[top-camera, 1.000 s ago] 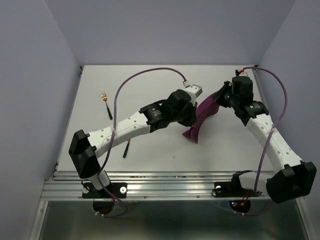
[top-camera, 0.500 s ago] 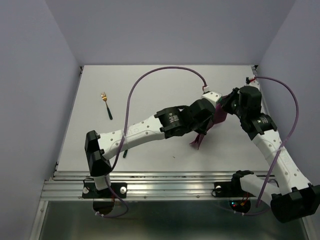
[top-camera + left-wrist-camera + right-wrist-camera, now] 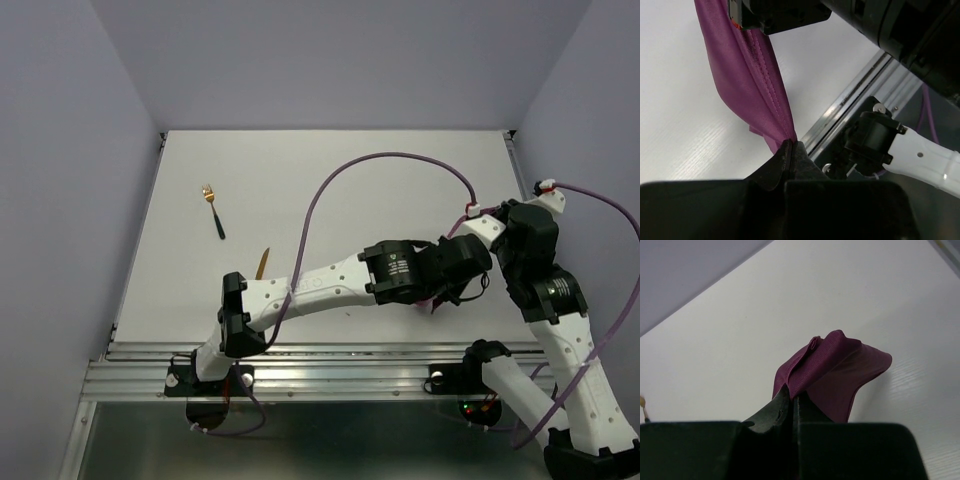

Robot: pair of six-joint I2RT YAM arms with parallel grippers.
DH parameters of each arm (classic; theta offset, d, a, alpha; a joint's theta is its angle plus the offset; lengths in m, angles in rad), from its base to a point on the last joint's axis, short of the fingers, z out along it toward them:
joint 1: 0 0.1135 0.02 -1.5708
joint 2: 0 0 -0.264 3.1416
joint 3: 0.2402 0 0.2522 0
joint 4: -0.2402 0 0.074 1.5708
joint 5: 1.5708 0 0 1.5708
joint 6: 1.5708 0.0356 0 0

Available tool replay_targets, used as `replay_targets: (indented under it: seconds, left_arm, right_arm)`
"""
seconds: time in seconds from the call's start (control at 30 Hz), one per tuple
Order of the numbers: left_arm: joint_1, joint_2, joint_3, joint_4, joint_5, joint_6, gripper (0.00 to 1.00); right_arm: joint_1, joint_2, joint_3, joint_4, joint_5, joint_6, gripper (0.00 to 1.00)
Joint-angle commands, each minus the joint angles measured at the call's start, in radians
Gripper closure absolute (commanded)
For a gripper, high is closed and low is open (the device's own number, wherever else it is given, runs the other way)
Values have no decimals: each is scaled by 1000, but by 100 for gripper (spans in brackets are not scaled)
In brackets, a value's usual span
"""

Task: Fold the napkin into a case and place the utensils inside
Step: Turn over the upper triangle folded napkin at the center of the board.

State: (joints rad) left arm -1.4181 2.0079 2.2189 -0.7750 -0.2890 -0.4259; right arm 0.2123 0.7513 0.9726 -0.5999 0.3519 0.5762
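Both arms have swung toward the near right corner of the desk (image 3: 350,170) since a second ago, taking the napkin (image 3: 752,80) with them. It was near the desk's middle right then. The knife's gold blade, covered by the left arm before, now shows.

Left to right, top view:
- Fork (image 3: 210,205) lies on the left part of the desk, gold head toward the far edge, well apart from both arms.
- Knife (image 3: 262,262) lies nearer the front; only the blade is seen (handle hidden under the left arm).
- Left arm reaches across the desk to the right side, its wrist covering most of the napkin.

Left wrist view: left tool (image 3: 791,146) is clenched on a gathered hem of the napkin, fingertips pressed together. From there the cloth runs as a bunched band to the right tool (image 3: 792,396).

Right wrist view: right tool is pinched closed on another bunched edge. Beyond its tips the cloth humps in loose folds, not yet a case. Whether the folds touch the desk, cannot tell.
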Motion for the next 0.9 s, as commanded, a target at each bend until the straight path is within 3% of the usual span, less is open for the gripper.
replay_targets:
  seconds: [0.0,0.17,0.27,0.37,0.43,0.47,0.5,0.53,0.6,0.67,0.87]
  left_arm:
    - [-71,8,90,-58,126,-23,100]
    - [-87,31,97,0,250,-53,100]
    - [-85,26,85,63,347,-59,100]
    - [-47,-33,-29,164,441,-69,100]
    - [27,-136,-244,326,542,-82,100]
    - [62,-174,-334,388,583,-100,100]
    - [100,-252,-519,540,681,-114,100]
    - [192,-285,-604,621,729,-128,100]
    - [287,-342,-814,807,858,-163,100]
    - [422,-357,-916,911,924,-166,100]
    - [663,-347,-1160,987,965,-100,100]
  right_arm:
    - [-16,-64,29,-87,182,-42,99]
    - [-16,-148,66,-236,265,-44,99]
    - [-16,-164,98,-254,237,-45,99]
    - [-16,-87,141,-255,200,-76,99]
    - [-16,-25,158,-233,167,-107,99]
    - [-16,49,163,-183,103,-124,99]
    - [-16,95,169,-151,76,-151,99]
    - [-16,146,178,-76,46,-166,99]
    - [-16,354,224,-25,-65,-199,99]
    - [-16,595,317,53,-173,-213,99]
    - [19,1025,584,117,-252,-220,99]
